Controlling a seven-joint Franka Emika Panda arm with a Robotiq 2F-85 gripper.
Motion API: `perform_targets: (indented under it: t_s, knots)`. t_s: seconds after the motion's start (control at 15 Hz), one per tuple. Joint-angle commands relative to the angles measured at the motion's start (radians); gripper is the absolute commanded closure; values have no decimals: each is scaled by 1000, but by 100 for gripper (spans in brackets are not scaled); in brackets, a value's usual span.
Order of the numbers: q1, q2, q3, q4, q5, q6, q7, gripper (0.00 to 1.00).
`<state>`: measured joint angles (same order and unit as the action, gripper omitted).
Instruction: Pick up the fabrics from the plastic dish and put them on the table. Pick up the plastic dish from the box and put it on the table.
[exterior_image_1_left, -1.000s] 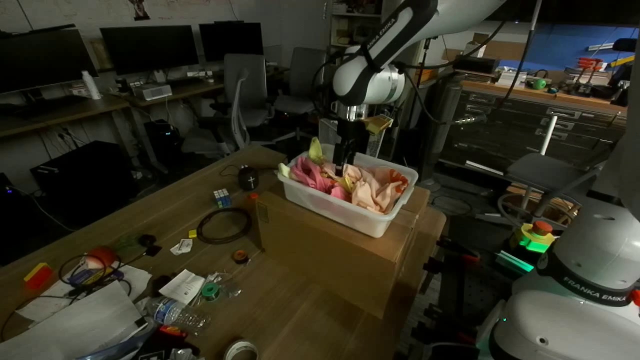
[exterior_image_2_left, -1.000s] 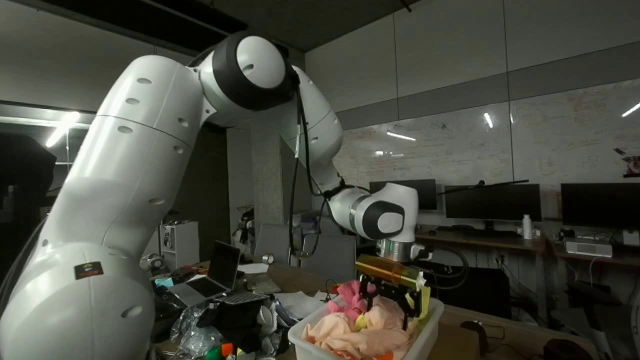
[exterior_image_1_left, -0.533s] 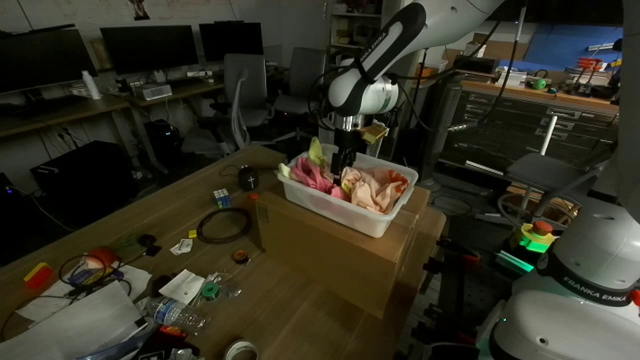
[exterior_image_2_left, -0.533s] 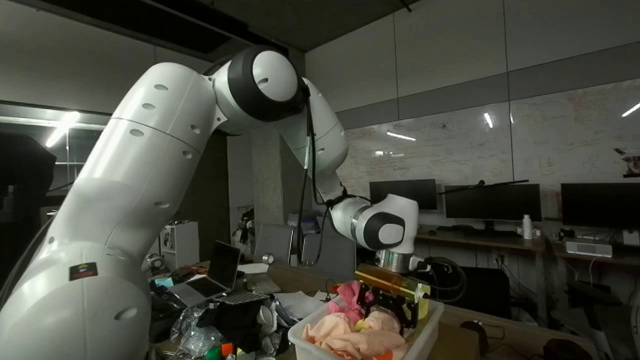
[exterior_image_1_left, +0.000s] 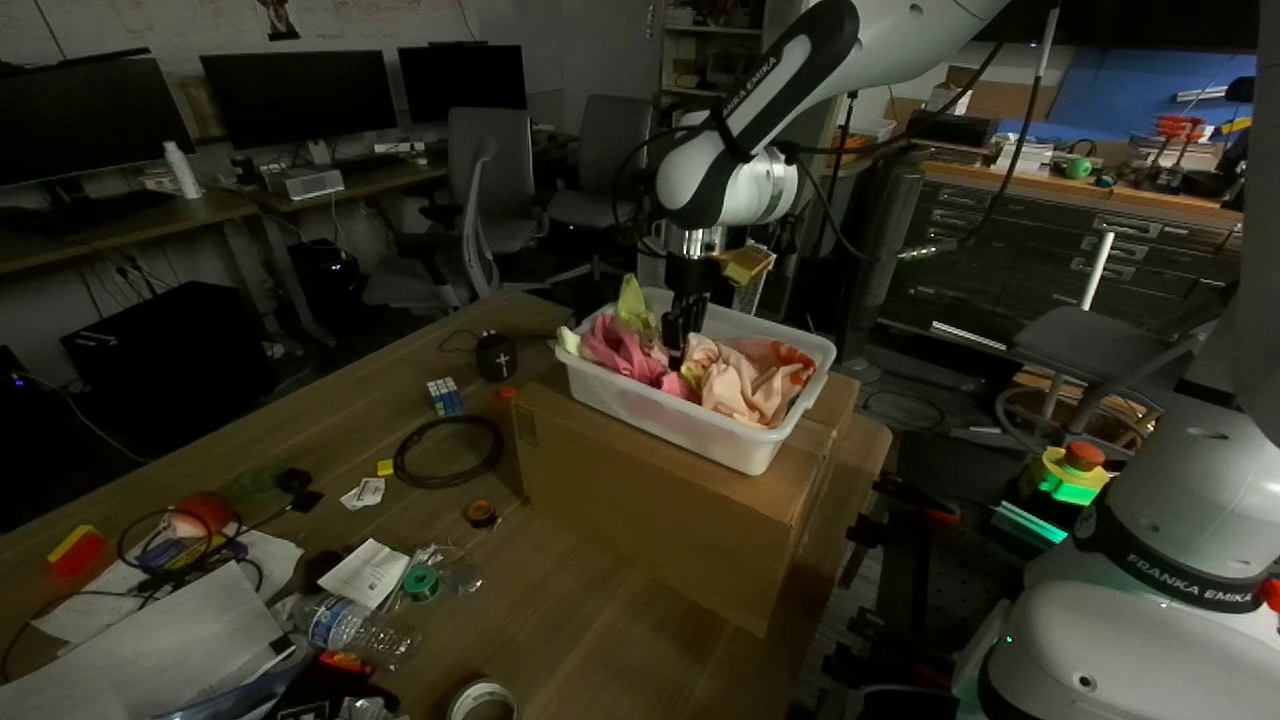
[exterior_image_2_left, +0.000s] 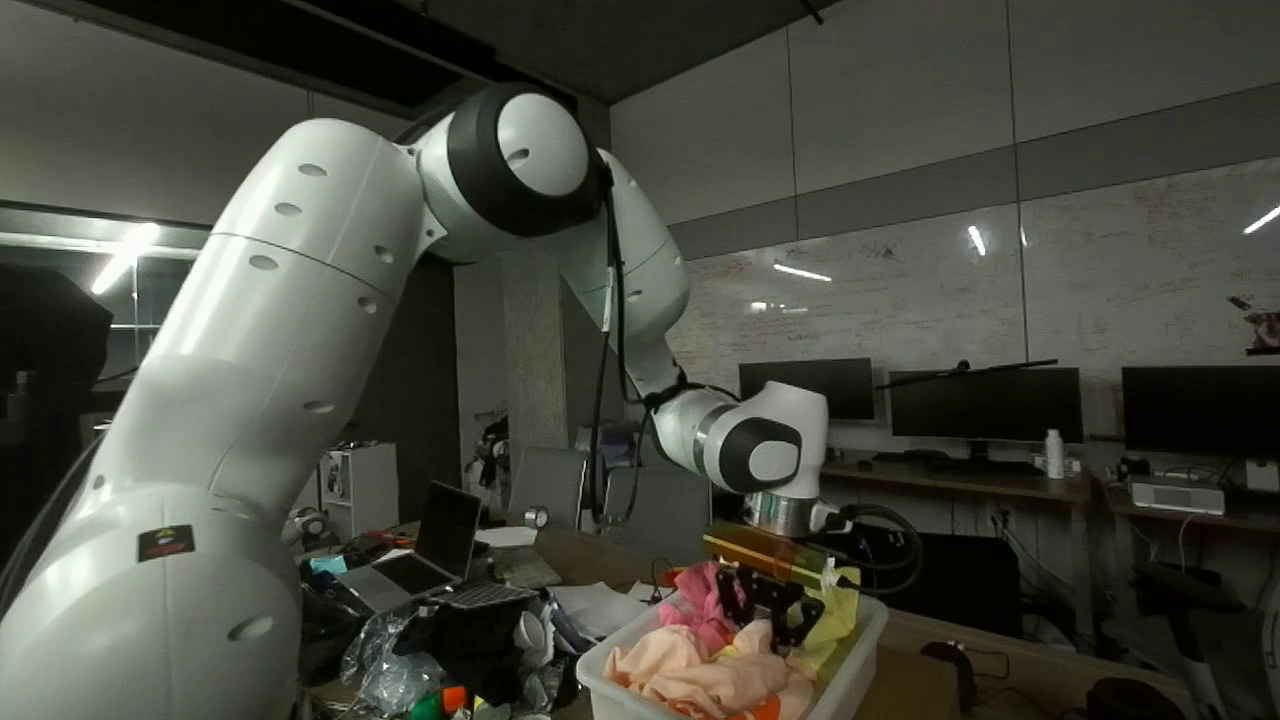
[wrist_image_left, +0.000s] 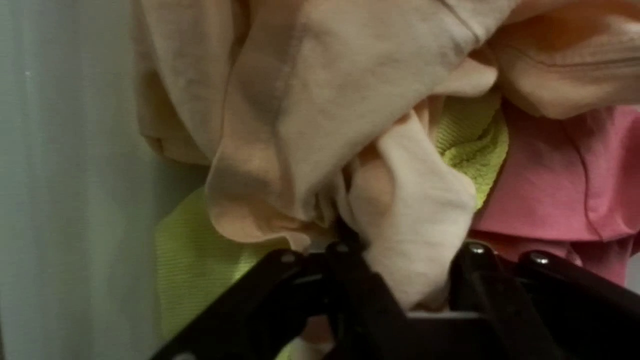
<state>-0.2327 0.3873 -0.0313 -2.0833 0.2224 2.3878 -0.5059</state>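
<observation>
Between the end effector's (wrist_image_left: 411, 249) jaws lies peach cloth (wrist_image_left: 345, 115).

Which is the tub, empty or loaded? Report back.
Loaded: in both exterior views the tub holds a peach cloth, a pink cloth and a yellow-green cloth.

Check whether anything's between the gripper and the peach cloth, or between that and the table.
Nothing visible separates the gripper from the peach cloth: a fold lies between the jaws. Between the cloth and the table stand the wall of the tub and the box beneath it.
</observation>
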Motion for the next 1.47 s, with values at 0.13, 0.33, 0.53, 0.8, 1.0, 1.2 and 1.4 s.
perform_targets:
  t_s: [0.13, 0.33, 0.53, 0.8, 1.0, 1.2, 1.4]
  knots:
    - [-7, -123, 10, -97, 10, 15, -4, 98]
    - [-9, -163, 6, -125, 25, 0, -13, 96]
    - [-9, -218, -4, -159, 36, 2, -15, 96]
    - [1, -390, -39, -199, 8, -30, 0, 96]
    - [19, -517, -72, -198, -28, -47, 35, 96]
    - [34, -641, -93, -163, -74, -106, 101, 96]
    - [55, -732, -99, -117, -111, -161, 165, 96]
